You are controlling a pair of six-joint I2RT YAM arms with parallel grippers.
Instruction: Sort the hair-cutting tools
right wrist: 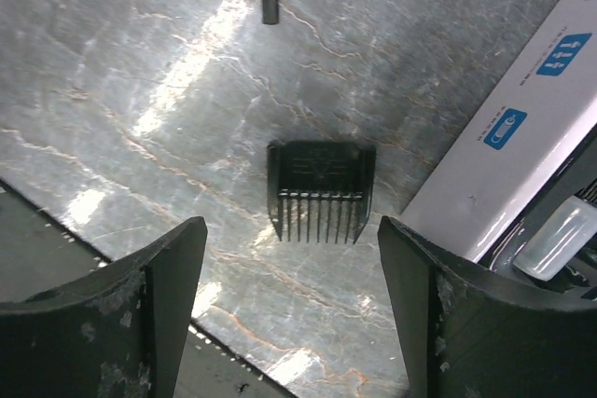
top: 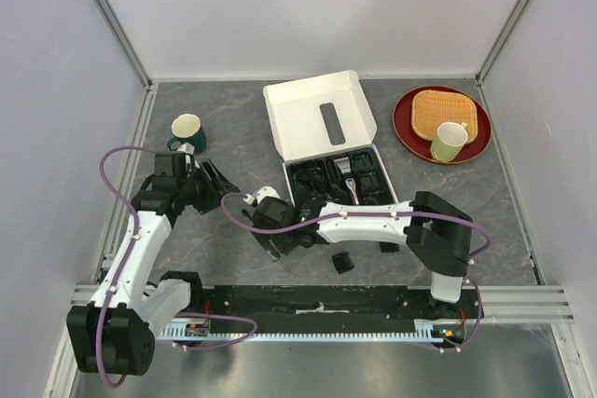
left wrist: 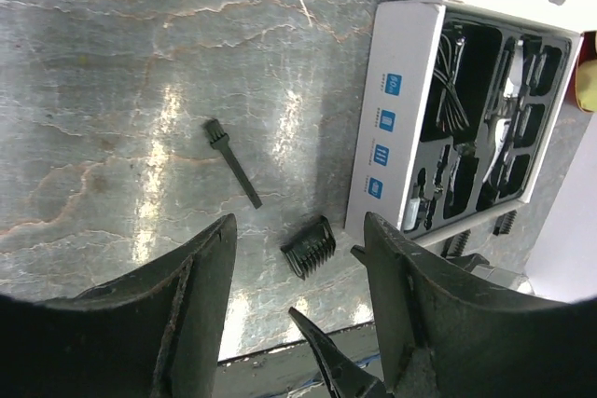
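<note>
overhead view: white walls on aluminium posts close the table in at 9, 12 and 3 o'clock, and a black rail runs along the near edge at 6. bare marbled surface lies at 9 o'clock of the white box, and more at 3 o'clock of it, up to the wall.

the left gripper hangs over that left stretch, fingers spread wide with nothing between them. ahead of it lies the thin brush, on its own on the stone. the right arm reaches across to 9 o'clock, and the right gripper is also wide apart and holding nothing. it frames a comb guard lying flat, teeth toward the camera, touching neither finger. the brush handle tip pokes in at 12 o'clock of that guard, and the box wall stands just beside it at 3 o'clock.

that wall carries four small blue labels with white symbols, but any lettering is too small to read.

the box lid lies folded open at 12 o'clock. its black tray insert holds the cord, the clipper with its silver head, and several black pieces. a pale translucent item sits in one corner pocket, and i can't tell what it is. at 2 o'clock of the box, a red plate carries a woven yellow mat and a light green cup. a dark green mug stands at 10 o'clock, near the left arm.
</note>
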